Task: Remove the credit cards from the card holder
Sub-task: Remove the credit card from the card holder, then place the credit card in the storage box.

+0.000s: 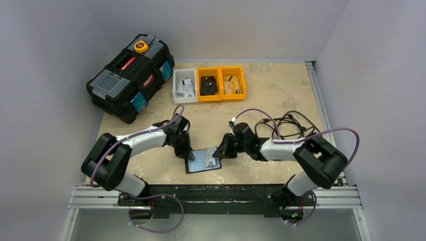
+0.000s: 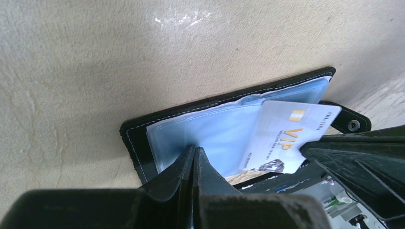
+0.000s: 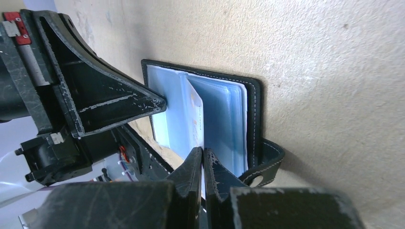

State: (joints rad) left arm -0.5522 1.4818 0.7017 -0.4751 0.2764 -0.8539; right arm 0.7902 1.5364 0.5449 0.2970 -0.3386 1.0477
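The black card holder (image 1: 200, 162) lies open on the table between my two grippers, its pale blue clear sleeves facing up. My left gripper (image 2: 196, 150) is shut, its tips pressing down on a sleeve near the left half of the card holder (image 2: 134, 138). A pale credit card (image 2: 285, 130) with gold "VIP" lettering sticks out of a sleeve at a slant toward the right. My right gripper (image 3: 203, 151) is shut on that credit card (image 3: 196, 116), seen edge-on, beside the snap tab (image 3: 267, 164). Any other credit cards are hidden inside the sleeves.
A large black toolbox (image 1: 131, 75) stands at the back left. One white bin (image 1: 184, 86) and two orange bins (image 1: 221, 84) with small items sit at the back centre. Black cables (image 1: 286, 123) lie behind the right arm.
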